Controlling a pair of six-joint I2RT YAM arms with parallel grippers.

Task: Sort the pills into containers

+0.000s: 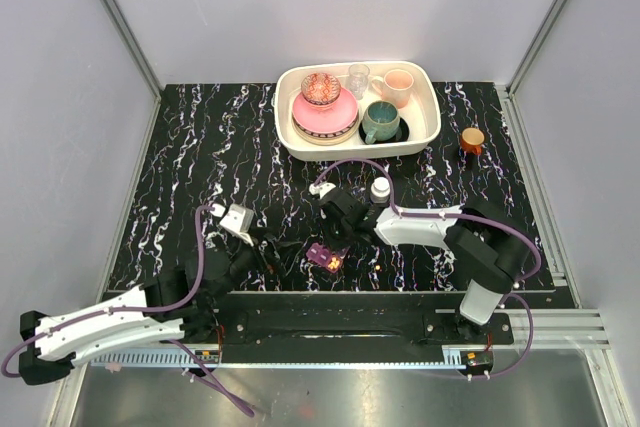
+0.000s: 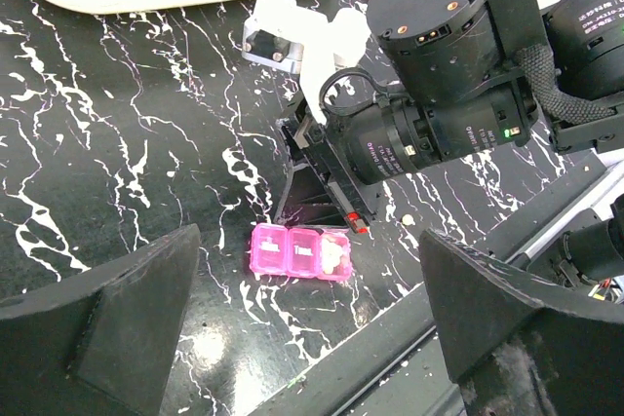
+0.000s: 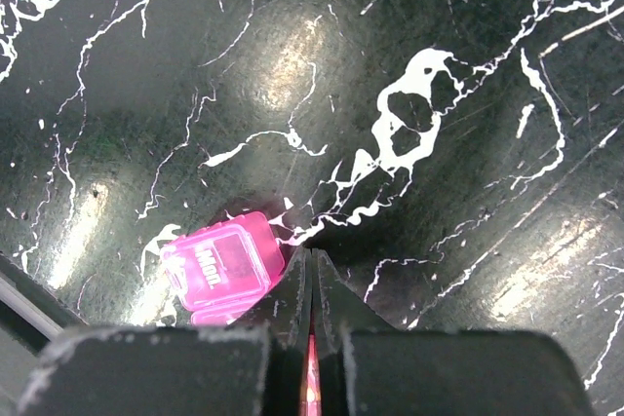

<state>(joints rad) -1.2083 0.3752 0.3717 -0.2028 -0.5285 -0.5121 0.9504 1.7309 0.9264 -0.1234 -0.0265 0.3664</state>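
One glossy magenta pill box (image 1: 325,256) is lying on the marbled table (image 1: 200,167), just beside your right gripper (image 1: 335,242). Left wrist: your left gripper (image 2: 307,241) is gaping wide, and pale pills (image 2: 334,253) are sitting in the box's end compartment. Right wrist: the fingers (image 3: 292,309) are pressing flat together, too tight to show any pill between them.
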